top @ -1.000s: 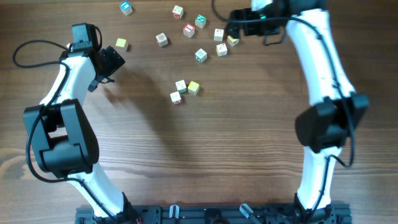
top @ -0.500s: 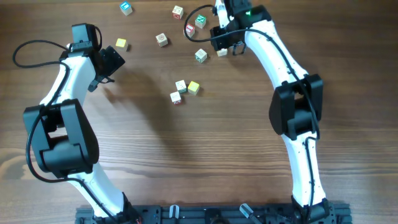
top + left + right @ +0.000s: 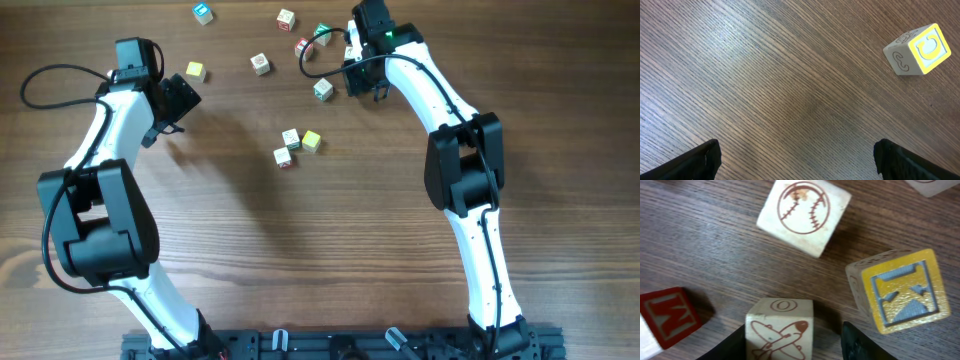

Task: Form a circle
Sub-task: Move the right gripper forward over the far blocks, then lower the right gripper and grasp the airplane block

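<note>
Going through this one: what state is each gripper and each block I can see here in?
Left gripper: jaws wide open, empty, over the table.
Right gripper: jaws either side of the airplane block; firm grip unclear.
Airplane block: between the jaws, plane face up.
Centre cluster: three blocks close together, no ring yet.
Baseball block: loose, lying flat.
Yellow-faced block: loose, beside the airplane block.

On the table (image 3: pixel 300 250), a cluster of three cubes (image 3: pixel 295 145) lies near the middle, the cubes touching. Behind it, loose cubes (image 3: pixel 261 64) are spread toward the far edge. One cube (image 3: pixel 195 71) lies just beside the left gripper (image 3: pixel 178 100). The airplane cube (image 3: pixel 780 330) sits between the fingers of the right gripper (image 3: pixel 792 337), with the baseball cube (image 3: pixel 804 210) beyond it.
</note>
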{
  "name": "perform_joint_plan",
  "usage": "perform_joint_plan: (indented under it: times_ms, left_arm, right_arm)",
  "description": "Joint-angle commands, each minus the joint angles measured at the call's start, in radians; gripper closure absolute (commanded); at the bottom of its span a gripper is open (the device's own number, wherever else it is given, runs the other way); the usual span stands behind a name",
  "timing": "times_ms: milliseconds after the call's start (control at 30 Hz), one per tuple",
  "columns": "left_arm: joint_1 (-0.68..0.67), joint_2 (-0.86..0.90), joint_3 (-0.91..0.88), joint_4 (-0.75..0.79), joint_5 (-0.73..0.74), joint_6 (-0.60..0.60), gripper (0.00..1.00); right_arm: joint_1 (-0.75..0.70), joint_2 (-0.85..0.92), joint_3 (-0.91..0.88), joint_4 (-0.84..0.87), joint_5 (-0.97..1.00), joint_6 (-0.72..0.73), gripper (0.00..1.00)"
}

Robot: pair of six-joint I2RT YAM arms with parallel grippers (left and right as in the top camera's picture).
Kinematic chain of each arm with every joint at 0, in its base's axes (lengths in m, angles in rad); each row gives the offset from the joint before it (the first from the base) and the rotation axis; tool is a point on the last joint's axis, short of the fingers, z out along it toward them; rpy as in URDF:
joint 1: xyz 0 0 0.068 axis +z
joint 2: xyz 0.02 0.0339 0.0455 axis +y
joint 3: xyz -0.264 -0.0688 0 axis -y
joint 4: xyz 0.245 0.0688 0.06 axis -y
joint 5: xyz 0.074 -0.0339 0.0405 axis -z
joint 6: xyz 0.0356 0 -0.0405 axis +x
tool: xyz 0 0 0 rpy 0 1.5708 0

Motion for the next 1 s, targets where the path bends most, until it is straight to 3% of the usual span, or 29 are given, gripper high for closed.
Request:
perform_joint_plan:
  times_ms: [0, 167, 333, 433, 767, 900, 967]
  left_arm:
    - [0.001, -0.016, 0.011, 0.001, 0.001, 0.008, 0.0]
    - [0.001, -0.016, 0.011, 0.001, 0.001, 0.008, 0.0]
    - [0.001, -0.016, 0.011, 0.001, 0.001, 0.008, 0.0]
    - [0.001, -0.016, 0.011, 0.001, 0.001, 0.008, 0.0]
    - [0.001, -0.016, 0.011, 0.001, 0.001, 0.008, 0.0]
    - [0.001, -0.016, 0.011, 0.001, 0.001, 0.007, 0.0]
    - [0.001, -0.016, 0.011, 0.001, 0.001, 0.008, 0.0]
  right_arm:
    - [0.004, 0.003, 0.007, 0.0, 0.034, -0.002, 0.4]
    - [0.008, -0.034, 0.007, 0.017, 0.034, -0.002, 0.39]
    - [0.008, -0.049, 0.007, 0.02, 0.03, 0.0, 0.5]
    - [0.008, -0.052, 0.007, 0.025, 0.031, -0.002, 0.43]
    - [0.008, -0.107, 0.007, 0.031, 0.033, -0.002, 0.44]
    - [0.008, -0.106, 0.006, 0.016, 0.023, 0.002, 0.5]
    - [0.008, -0.106, 0.006, 0.013, -0.021, 0.001, 0.44]
